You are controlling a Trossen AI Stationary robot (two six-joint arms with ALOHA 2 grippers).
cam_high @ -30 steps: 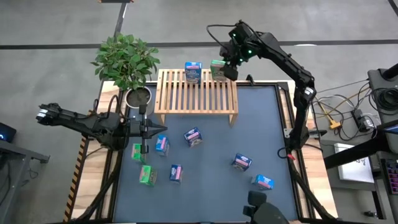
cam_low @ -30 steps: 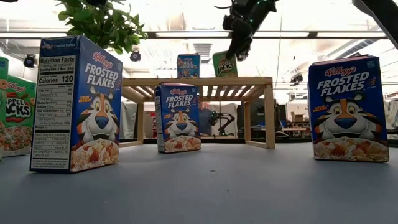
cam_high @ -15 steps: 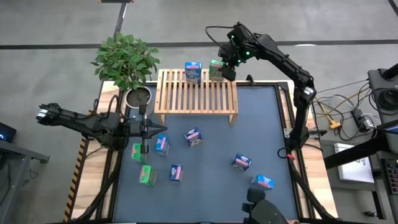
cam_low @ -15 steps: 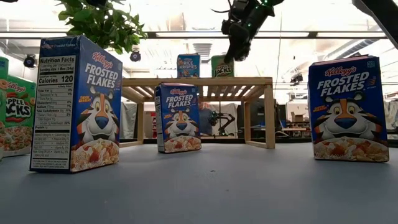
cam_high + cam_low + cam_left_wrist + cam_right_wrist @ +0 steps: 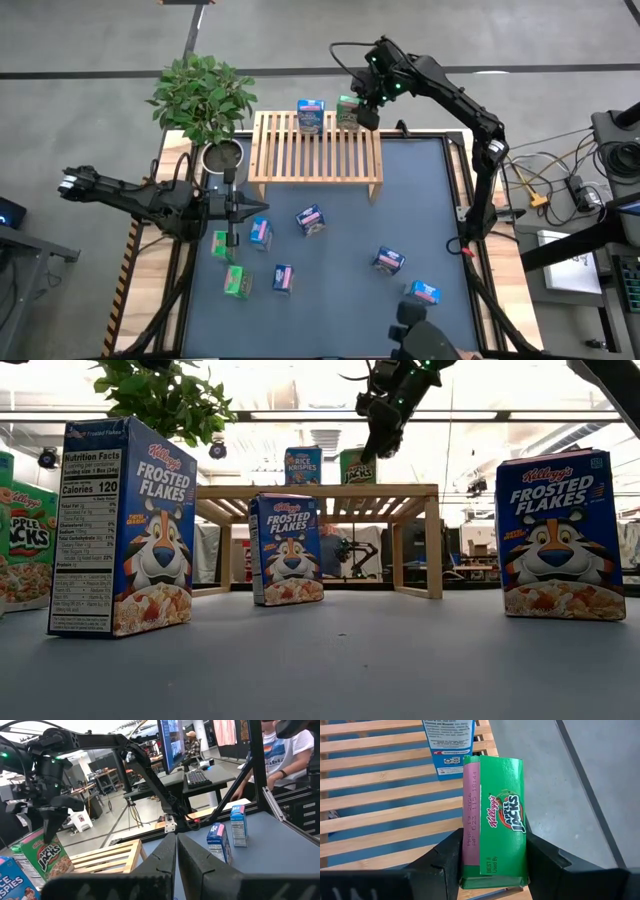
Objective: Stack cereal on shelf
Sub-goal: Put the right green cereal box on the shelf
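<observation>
A green cereal box [image 5: 495,820] stands upright at the far right corner of the wooden shelf [image 5: 315,150], beside a blue cereal box [image 5: 310,116]. My right gripper [image 5: 354,108] reaches down over the shelf's far edge and is shut on the green box [image 5: 357,467]. My left gripper [image 5: 232,210] hangs shut and level over the table's left side, holding nothing; its fingers [image 5: 176,855] show pressed together. Several more small cereal boxes, such as a blue one [image 5: 310,220], lie on the grey table. My right gripper pinches the green box's top end [image 5: 468,862] between its two fingers, one on each broad face. The fingers [image 5: 447,857] slant down from above and from the far side, lying across the narrow top panel. The box is upright, its bottom apparently on the shelf's slats.
A potted plant [image 5: 205,100] stands at the shelf's left end. Loose boxes are scattered over the mat: a green one [image 5: 237,282] and a blue one [image 5: 282,278] near left, two blue ones [image 5: 389,261] [image 5: 423,292] near right. A person sits beyond the table [image 5: 280,755].
My right gripper has sunk a little toward the shelf with the green box. The box was tilted just above the shelf's top and now stands upright on it, slightly closer to the blue box.
</observation>
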